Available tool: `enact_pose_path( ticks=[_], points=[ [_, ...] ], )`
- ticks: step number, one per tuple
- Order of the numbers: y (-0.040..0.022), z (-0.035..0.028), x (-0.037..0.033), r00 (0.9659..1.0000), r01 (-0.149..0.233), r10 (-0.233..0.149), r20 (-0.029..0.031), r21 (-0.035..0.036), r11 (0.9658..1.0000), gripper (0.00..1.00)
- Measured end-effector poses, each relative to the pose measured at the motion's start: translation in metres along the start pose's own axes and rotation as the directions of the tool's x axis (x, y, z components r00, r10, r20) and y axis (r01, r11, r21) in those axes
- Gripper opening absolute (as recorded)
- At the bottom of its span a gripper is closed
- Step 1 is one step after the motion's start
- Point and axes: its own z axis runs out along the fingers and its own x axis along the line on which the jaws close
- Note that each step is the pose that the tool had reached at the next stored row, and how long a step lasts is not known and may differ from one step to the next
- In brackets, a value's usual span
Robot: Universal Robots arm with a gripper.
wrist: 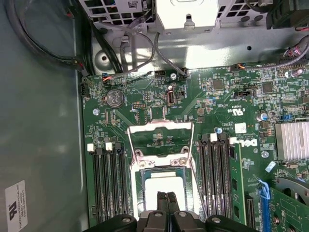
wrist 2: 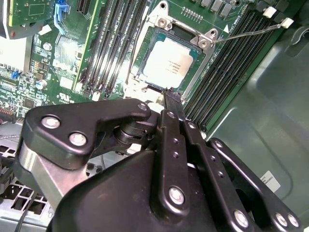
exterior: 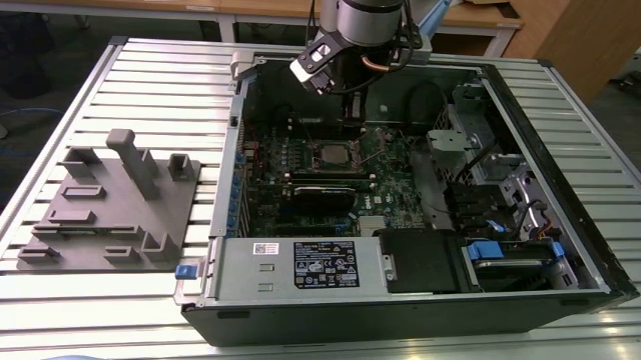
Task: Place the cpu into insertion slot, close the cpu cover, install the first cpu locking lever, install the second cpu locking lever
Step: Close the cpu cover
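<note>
Watching the gripper [wrist: 166, 195] hanging inside the computer case [exterior: 401, 319], fingers [wrist: 162, 203] pressed together and gripping nothing, tips sitting at one edge of the cpu [wrist 2: 169, 65]. Finding the cpu lying flat in the insertion slot [wrist: 138, 191], with memory slots [wrist: 108, 183] crowding both sides and a thin wire locking lever [wrist 2: 246, 32] sticking out past one corner, clear of the fingers.

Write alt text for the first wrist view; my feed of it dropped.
The gripper, fingers shut, hovers at one edge of the silver-topped cpu, which lies in the insertion slot with the cpu cover framing it. Long black memory slots flank it on the green motherboard.
</note>
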Motion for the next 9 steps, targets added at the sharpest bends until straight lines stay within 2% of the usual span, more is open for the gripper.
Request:
enact_pose_path(
  ticks=[6, 9],
  points=[
    [0.0048, 0.0, 0.0004, 1.0, 0.0, 0.0, 0.0, 0.0002, 1.0, 0.1],
    [0.0048, -0.0037, 0.0005, 1.0, 0.0, 0.0, 0.0002, 0.0002, 1.0, 0.1]
  ],
)
